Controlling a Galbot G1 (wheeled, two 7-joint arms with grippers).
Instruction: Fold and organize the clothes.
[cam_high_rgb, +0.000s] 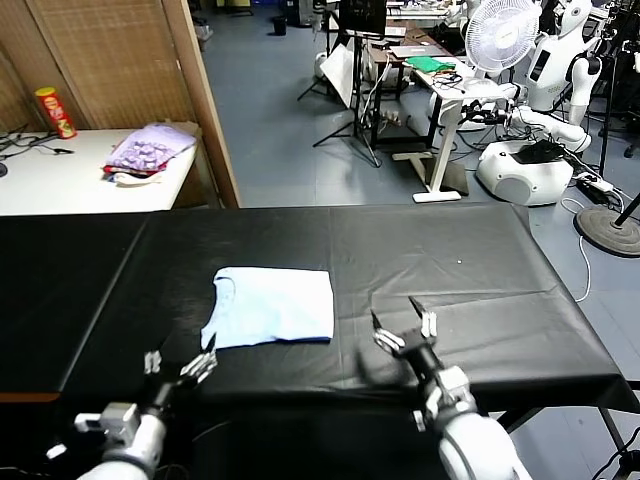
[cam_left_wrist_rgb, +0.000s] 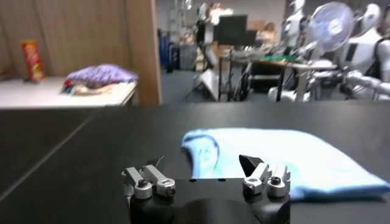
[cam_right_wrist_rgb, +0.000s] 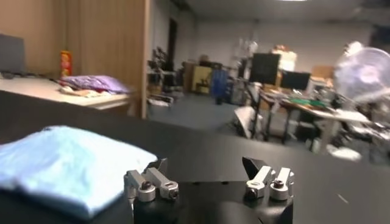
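— So where's the T-shirt (cam_high_rgb: 272, 306) sitting?

— Folded into a flat, roughly square light-blue packet on the black table (cam_high_rgb: 470, 260), toward the near half of it. The neckline shows at the packet's far left corner, and the fabric lies smooth apart from a few soft creases.

— Is either gripper touching the T-shirt?

— No. The left gripper (cam_high_rgb: 181, 366) hovers just off the T-shirt's near left corner, at the table's front edge, with its fingers spread and nothing between them. The right gripper (cam_high_rgb: 403, 328) sits nearer the robot and to the right of the T-shirt's near right corner, a little apart from the cloth, jaws standing wide and empty. From the left wrist the T-shirt (cam_left_wrist_rgb: 286, 161) fills the space just ahead of the fingertips (cam_left_wrist_rgb: 251, 163); from the right wrist it (cam_right_wrist_rgb: 67, 164) lies off to one side of the gripper (cam_right_wrist_rgb: 204, 165).

— And farther out from the T-shirt?

— Beyond its far left side stands a white table (cam_high_rgb: 60, 180) carrying a lavender patterned pile of clothes (cam_high_rgb: 150, 152) and a red snack canister (cam_high_rgb: 54, 111). Far off beyond its right side, a white standing fan (cam_high_rgb: 500, 35) and a white robot (cam_high_rgb: 545, 110)
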